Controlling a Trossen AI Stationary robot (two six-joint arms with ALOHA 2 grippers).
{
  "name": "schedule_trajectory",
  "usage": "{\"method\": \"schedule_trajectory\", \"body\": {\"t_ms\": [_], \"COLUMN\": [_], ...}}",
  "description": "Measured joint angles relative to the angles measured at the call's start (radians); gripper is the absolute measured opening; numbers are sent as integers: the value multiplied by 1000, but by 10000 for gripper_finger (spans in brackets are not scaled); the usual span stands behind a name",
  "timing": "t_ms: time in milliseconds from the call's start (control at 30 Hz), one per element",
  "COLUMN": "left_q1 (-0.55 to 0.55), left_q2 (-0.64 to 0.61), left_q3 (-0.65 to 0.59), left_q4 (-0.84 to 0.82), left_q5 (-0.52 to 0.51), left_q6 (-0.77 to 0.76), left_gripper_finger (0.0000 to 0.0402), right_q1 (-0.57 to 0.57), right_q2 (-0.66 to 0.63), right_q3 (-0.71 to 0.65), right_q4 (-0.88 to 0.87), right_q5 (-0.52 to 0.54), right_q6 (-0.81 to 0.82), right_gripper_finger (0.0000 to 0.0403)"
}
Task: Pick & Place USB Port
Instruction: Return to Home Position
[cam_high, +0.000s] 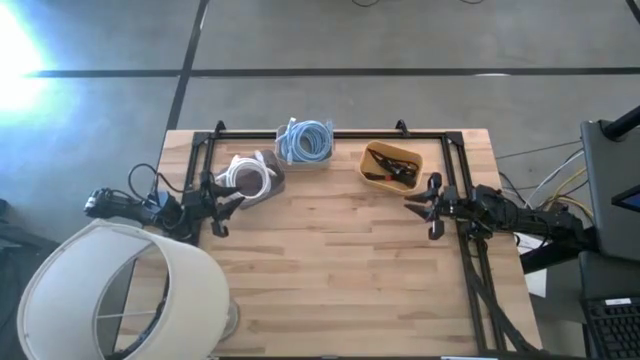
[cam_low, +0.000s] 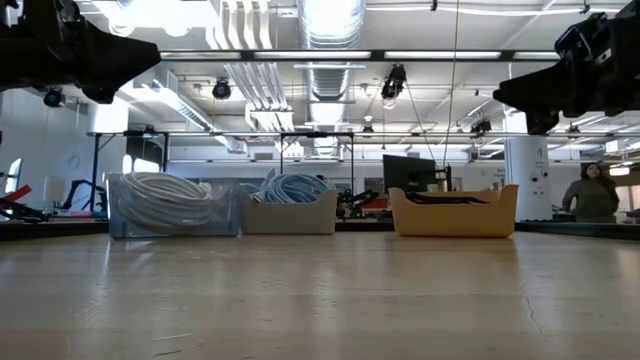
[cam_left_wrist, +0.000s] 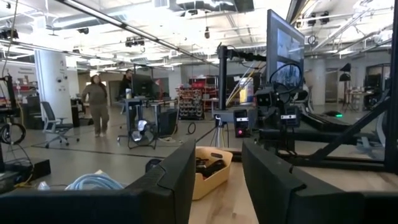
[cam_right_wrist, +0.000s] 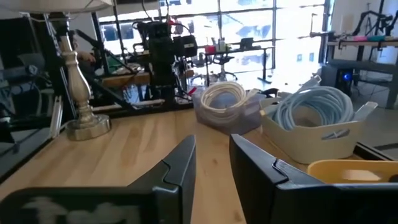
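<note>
- Cables, black USB ones (cam_high: 393, 165), lie in a loose dark tangle inside the yellow bin (cam_high: 366, 172), none of them on the bare wood
- The yellow bin stands near the right claw (cam_right_wrist: 212, 146), ahead of its fingertips and off to the far side of the tabletop (cam_high: 340, 270)
- A pale bin (cam_low: 290, 215) holding a coiled light-blue cable (cam_high: 308, 140) sits between the two claws, at the far edge
- A clear bin (cam_low: 172, 220) with a white coiled cable (cam_high: 248, 175) stands just beside the left claw (cam_left_wrist: 217, 149), slightly to its far side
- The left claw hovers above the left edge of the tabletop, pointing level toward the right arm, fingers apart and holding nothing
- The right claw hangs above the right edge, facing the left one across the wood, well apart from it, its fingers parted with only a narrow gap and empty
</note>
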Motion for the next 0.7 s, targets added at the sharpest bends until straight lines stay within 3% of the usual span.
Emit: {"method": "schedule_trajectory", "body": {"t_ms": [700], "left_q1": [0], "left_q2": [2], "left_q3": [-1], "left_q4": [0], "left_q5": [-2], "left_q6": [0], "left_gripper_finger": [136], "right_q1": [0], "right_q2": [0], "right_q3": [0], "right_q4": [-6], "right_q5": [2], "right_q6": [-57], "right_gripper_finger": [93]}}
